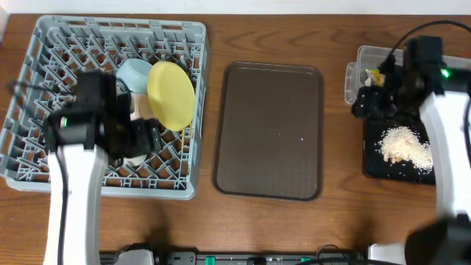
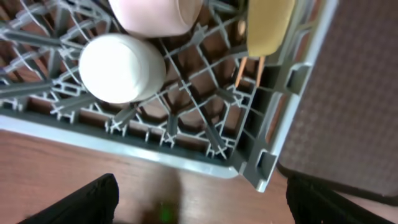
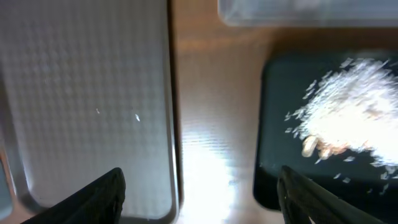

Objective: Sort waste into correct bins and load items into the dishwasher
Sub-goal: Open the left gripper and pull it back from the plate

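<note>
Step judged in hand: sorting and loading look finished, so what remains is backing both arms away.

- Dish rack [image 1: 118,28] holds the yellow plate [image 1: 171,94] on edge, the blue bowl [image 1: 134,73] just behind it, and a white bowl [image 2: 155,15]. A cup [image 2: 121,68] sits mouth-down, and thin chopsticks [image 2: 239,73] stand below the plate.
- Crumbs [image 1: 403,145] are piled in the black tray [image 1: 374,168]. The wrapper [image 1: 374,74] lies in the clear tub [image 1: 375,53]. No crumpled paper can be made out.
- The brown tray [image 1: 268,132] lies between the rack and the bins on the counter [image 1: 331,221].

Advice:
- The left arm should rise straight up before swinging out, so that it clears the pegs and the loose cup.
- The right arm should lift before crossing the bins, keeping off the crumb pile and the tub rim.

Left tool [image 2: 200,186] is spread wide and carries nothing. It hangs above the rack's near edge, apart from the cup.

Right tool [image 3: 200,177] is also spread wide with nothing in it. It hovers over the strip of counter between the brown tray and the black tray and touches neither.
</note>
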